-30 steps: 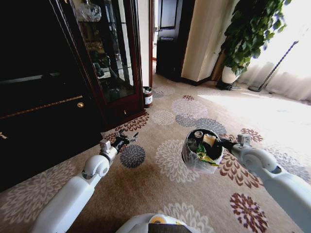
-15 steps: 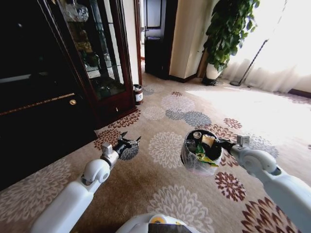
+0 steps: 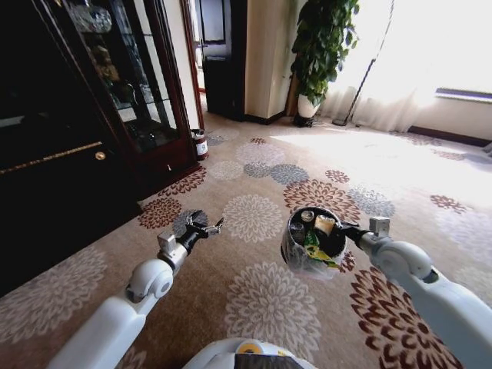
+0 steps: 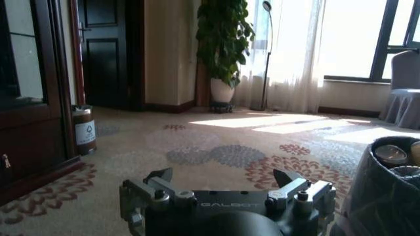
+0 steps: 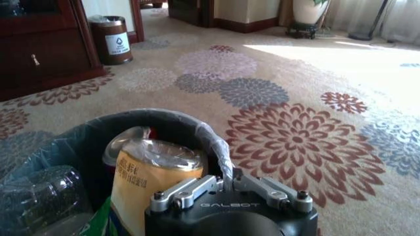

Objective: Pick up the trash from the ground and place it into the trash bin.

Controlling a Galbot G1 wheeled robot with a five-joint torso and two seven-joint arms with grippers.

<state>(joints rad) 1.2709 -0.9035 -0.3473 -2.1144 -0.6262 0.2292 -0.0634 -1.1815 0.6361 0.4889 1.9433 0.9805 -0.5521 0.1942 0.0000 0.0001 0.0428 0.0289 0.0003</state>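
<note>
The robot stands on a patterned carpet (image 3: pixel 254 300) with large flower medallions, a dark wooden display cabinet (image 3: pixel 115 92) with glass doors along its left side and a potted plant (image 3: pixel 319 54) by the bright curtained window ahead. A small brown cylinder with a white band (image 3: pixel 200 144) sits on the floor at the cabinet's far corner, beside a dark doorway, well apart from both arms. The right gripper (image 3: pixel 347 230) holds the trash bin (image 3: pixel 296 250) off the carpet in front of the robot, its jaws pinched together on the bin's rim and grey plastic liner. The left gripper (image 3: pixel 209 228) hangs empty over the carpet to the left of the bin, jaws spread apart, with bare carpet beneath it. The right wrist view looks into the bin from the rim and shows the trash there: a yellow-labelled cup sealed with film (image 5: pixel 152 174), a crumpled clear bottle (image 5: pixel 39 196) and a scrap of green wrapper. The left wrist view shows the spread fingers (image 4: pixel 159 175) against the room, the bin's bagged side at the edge, and a grey chair (image 4: pixel 402 93) by the window.
</note>
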